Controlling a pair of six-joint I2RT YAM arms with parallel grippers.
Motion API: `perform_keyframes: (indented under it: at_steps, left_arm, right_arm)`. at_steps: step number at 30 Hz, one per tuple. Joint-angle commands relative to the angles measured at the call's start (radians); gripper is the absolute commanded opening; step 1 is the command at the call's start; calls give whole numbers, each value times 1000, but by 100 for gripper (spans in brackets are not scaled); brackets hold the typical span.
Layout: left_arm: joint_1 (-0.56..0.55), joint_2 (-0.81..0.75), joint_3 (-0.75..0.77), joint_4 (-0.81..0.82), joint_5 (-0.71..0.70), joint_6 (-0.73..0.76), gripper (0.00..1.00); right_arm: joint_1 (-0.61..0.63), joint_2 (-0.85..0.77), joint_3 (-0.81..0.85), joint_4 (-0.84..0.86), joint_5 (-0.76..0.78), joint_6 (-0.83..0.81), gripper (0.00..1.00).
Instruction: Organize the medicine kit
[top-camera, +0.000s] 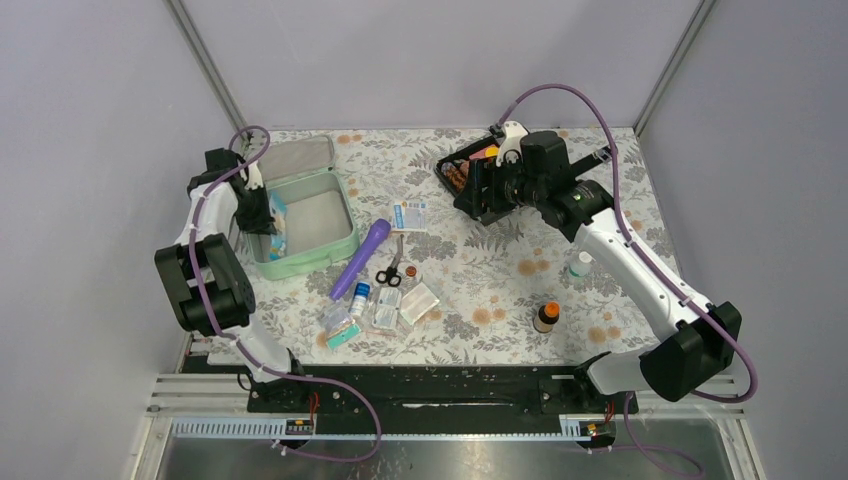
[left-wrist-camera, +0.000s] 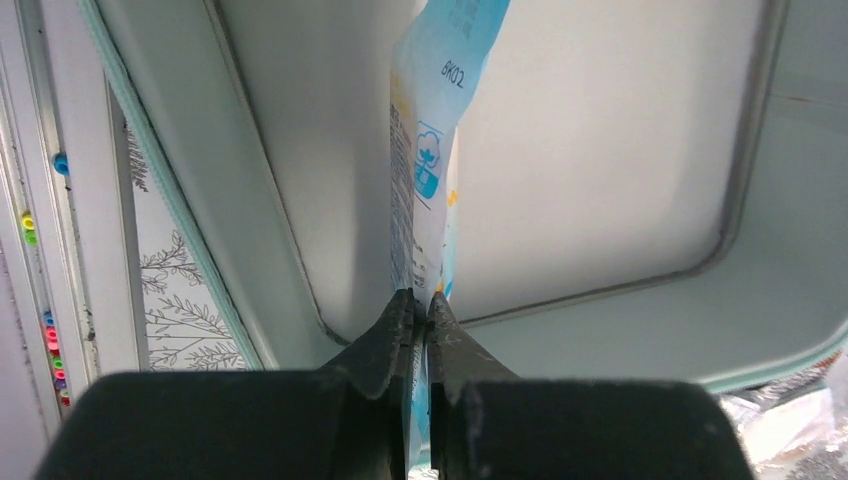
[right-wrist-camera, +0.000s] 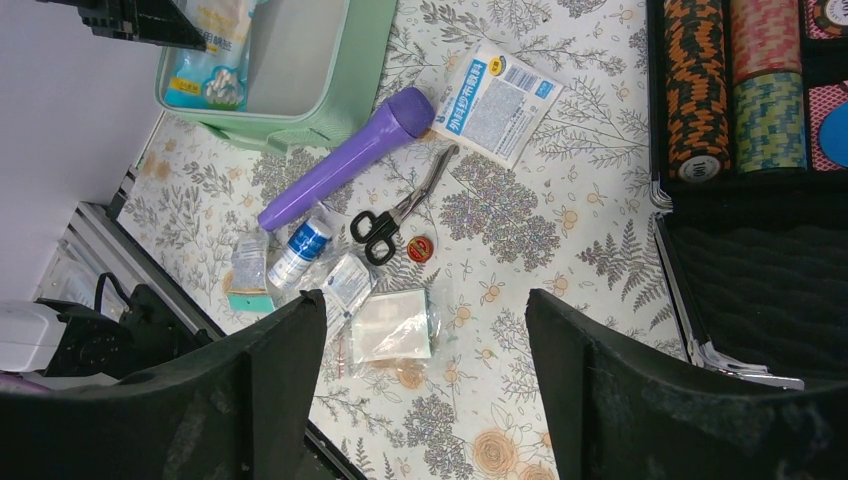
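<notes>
If opened too soon above the kit (top-camera: 322, 218), at nine o'clock on the table (top-camera: 480, 290), risks letting the packet (left-wrist-camera: 432, 150) tip against the wall or over the rim, being pinched by one end only in the clenched left claw (left-wrist-camera: 420, 318). Risks, too, wedging it on edge and robbing room from the rest. Kit: lid (top-camera: 295, 160) up, bare but for that blue packet at its nine o'clock end. Black case (right-wrist-camera: 760, 260) at twelve o'clock: open, holding coloured rolls (right-wrist-camera: 695, 90). Right claw (right-wrist-camera: 425, 300) spread wide, grasping nothing, near the case. Loose at four o'clock of the kit: purple tube (top-camera: 360, 258), scissors (top-camera: 390, 273).
</notes>
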Motion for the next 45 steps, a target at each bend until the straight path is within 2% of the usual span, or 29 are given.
perform_keyframes:
  at_steps: [1,8,14,18,21,27,28,32,34,41,45]
  left_arm:
    - [3,27,7,44,-70,32,0]
    - [17,53,0,71,-181,37,0]
    - [32,42,6,81,50,-11,0]
    - [35,15,-10,124,199,-103,0]
    - [34,28,-13,136,171,-133,0]
    - [45,68,-10,144,-7,-135,0]
    - [48,72,-9,148,-20,-140,2]
    - [51,91,-4,147,-25,-129,28]
    - [52,93,-5,143,-41,-124,35]
    - [53,46,-16,127,-143,-103,42]
    - [51,-20,-17,120,-157,-100,45]
  right_arm:
    - [-7,-14,5,14,-1,3,79]
    - [-9,-5,8,14,2,3,79]
    - [-11,3,13,8,-1,3,79]
    - [-12,5,10,8,-1,2,79]
    - [-11,9,14,5,-3,1,79]
    - [-11,16,24,-10,-2,-5,79]
    - [-11,17,23,-12,-1,-6,79]
    - [-11,12,19,-16,3,-10,79]
    - [-11,7,15,-17,4,-13,79]
    - [-11,7,5,-17,9,-18,79]
    - [-11,13,7,-14,8,-19,79]
